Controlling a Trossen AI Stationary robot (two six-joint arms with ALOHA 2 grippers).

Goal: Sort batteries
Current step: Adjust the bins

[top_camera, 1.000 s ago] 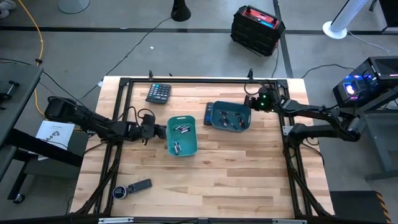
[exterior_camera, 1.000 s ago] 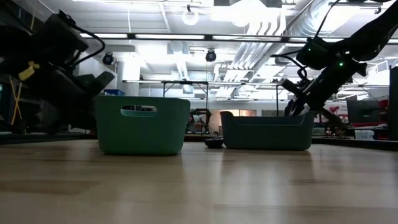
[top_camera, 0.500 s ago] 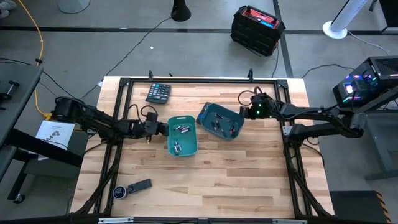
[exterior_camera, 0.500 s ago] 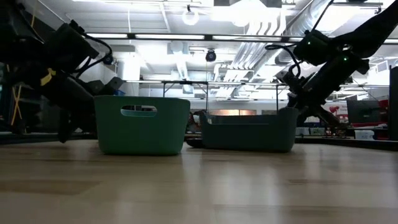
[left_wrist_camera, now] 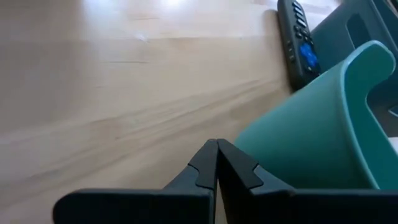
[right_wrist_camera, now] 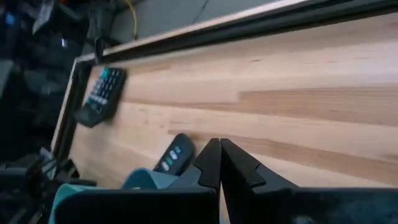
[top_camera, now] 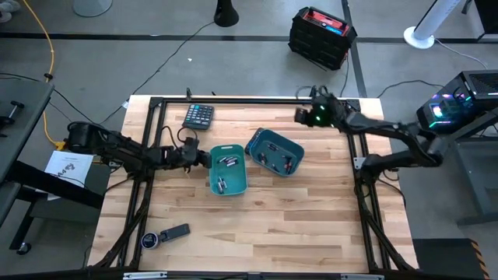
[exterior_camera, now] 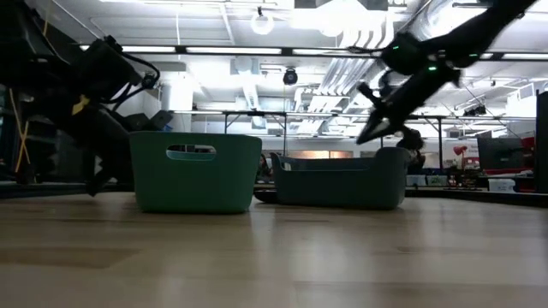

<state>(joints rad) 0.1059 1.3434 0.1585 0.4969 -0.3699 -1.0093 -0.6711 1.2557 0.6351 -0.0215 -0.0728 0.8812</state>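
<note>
- Lying at the near edge of the tabletop [top_camera: 311, 233], well apart from everything else, were a small dark gadget [top_camera: 177, 232] and a round dark object [top_camera: 148, 240]; neither looked at risk, and no writing on them could be read;
- nearer the middle, the upright teal bin [top_camera: 227, 170] held several batteries [top_camera: 227, 162]; the left gripper [top_camera: 204, 160] sat low at that bin's left wall, fingers [left_wrist_camera: 211, 168] pressed together and holding nothing; I judged that a careless push from there could shove the bin and bump it into its neighbour;
- just beside it, the second teal bin [top_camera: 274, 152] sat skewed, with more batteries [top_camera: 278, 159] loose inside; skewed as it was, it could be awkward to reach into, and any knock might roll the small cylinders together or out over the rim;
- a black remote control [left_wrist_camera: 300, 38] lay close behind the bins, largely hidden from above; a bin sliding back could catch on it; its buttons carried no legible print;
- farther back, the right gripper [top_camera: 302, 115] hovered above the tabletop past the skewed bin, fingers [right_wrist_camera: 219, 163] closed and empty; a fast descent with closed fingers could strike the bin's rim;
- farthest on the tabletop, the calculator [top_camera: 198, 116] lay near the far frame; its keys were too small to read.
</note>
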